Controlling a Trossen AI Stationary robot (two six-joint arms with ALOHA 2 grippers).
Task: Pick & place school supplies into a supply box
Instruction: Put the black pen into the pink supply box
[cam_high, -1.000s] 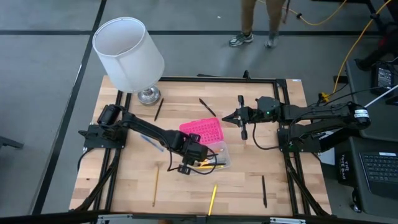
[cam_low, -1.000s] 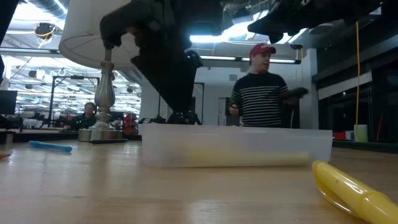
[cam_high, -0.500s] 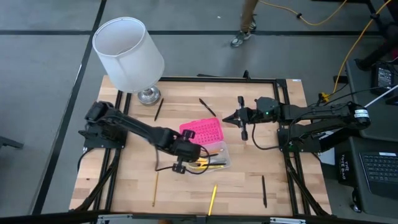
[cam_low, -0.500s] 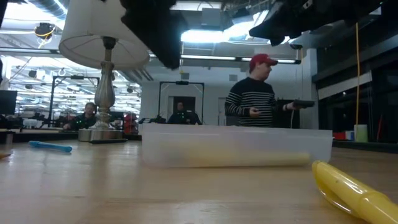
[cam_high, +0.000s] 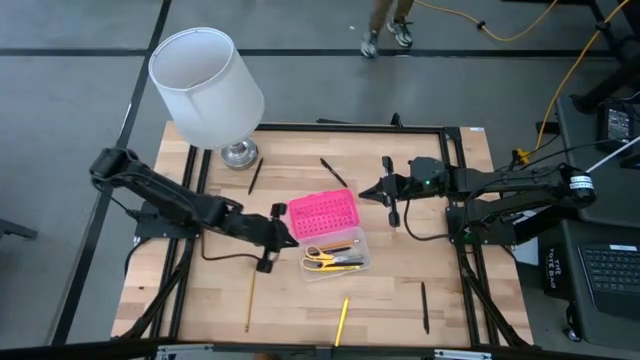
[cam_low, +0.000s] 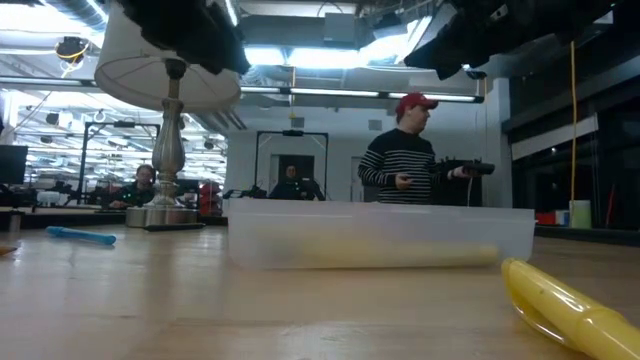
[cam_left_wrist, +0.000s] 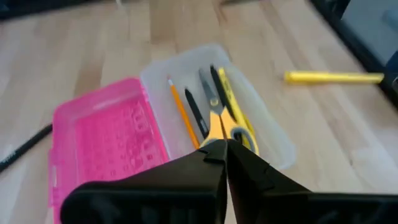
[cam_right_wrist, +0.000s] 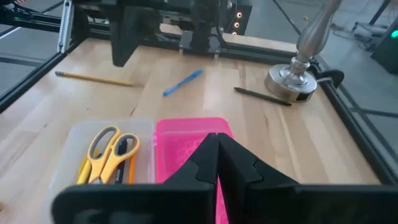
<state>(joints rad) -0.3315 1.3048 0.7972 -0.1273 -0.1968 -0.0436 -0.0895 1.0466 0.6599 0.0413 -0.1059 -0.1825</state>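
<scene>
While left gripper (cam_high: 284, 232) hangs closed beside supply box (cam_high: 325, 213); right gripper (cam_high: 362, 190) idle

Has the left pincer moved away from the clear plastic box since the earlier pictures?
Yes. The left pincer, earlier over the clear plastic box, now sits off its left side, pulled back toward the white-shaded lamp, shut.

Just past the black left gripper (cam_left_wrist: 225, 149), whose tips are pressed together, lies the supply box (cam_left_wrist: 186, 118) with a bright pink dotted-grid lid and a clear, milky base; inside it are yellow-handled scissors (cam_left_wrist: 225, 118) with grey blades, an orange pencil (cam_left_wrist: 182, 112) and a black pen (cam_left_wrist: 196, 115). Farther beyond it a yellow marker (cam_left_wrist: 333, 77) lies on the pale wooden table (cam_left_wrist: 93, 56). Ahead of the black right gripper (cam_right_wrist: 217, 149) lie a blue pen (cam_right_wrist: 183, 82), a yellow pencil (cam_right_wrist: 93, 78), a black pen (cam_right_wrist: 261, 96) and a silver lamp base (cam_right_wrist: 297, 78).
</scene>
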